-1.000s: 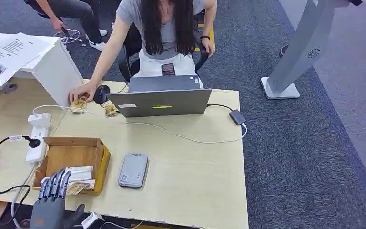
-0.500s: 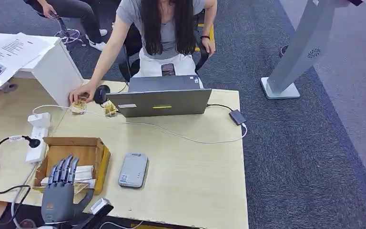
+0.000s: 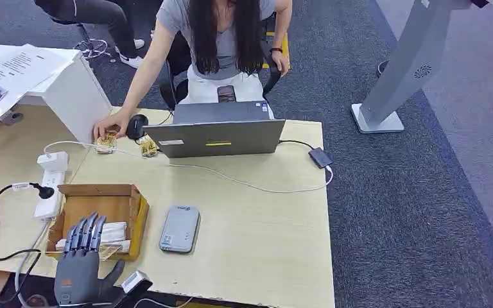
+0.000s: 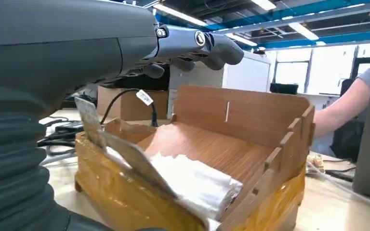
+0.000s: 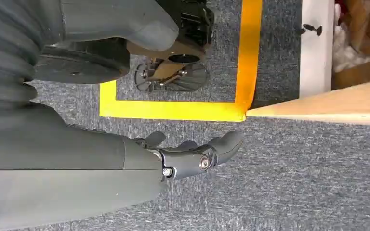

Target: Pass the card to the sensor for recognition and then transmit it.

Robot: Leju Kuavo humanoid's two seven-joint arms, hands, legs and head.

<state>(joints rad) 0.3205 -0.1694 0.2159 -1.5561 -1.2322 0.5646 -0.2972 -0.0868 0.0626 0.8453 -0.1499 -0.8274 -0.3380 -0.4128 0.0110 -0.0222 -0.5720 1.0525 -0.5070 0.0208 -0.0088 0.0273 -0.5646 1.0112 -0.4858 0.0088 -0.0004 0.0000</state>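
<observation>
While the left hand (image 3: 80, 263) hovers with fingers apart and empty, the cards (image 3: 110, 234) lie just under its fingertips, inside the wooden box (image 3: 135, 212); sensor (image 3: 180, 228) sits beside the box. Right hand (image 5: 183, 154) hangs over carpet, fingers loosely spread, holding nothing

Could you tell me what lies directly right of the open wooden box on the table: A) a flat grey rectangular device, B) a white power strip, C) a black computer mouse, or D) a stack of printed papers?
A: the flat grey rectangular device lies just right of the open wooden box, by its right wall.
</observation>
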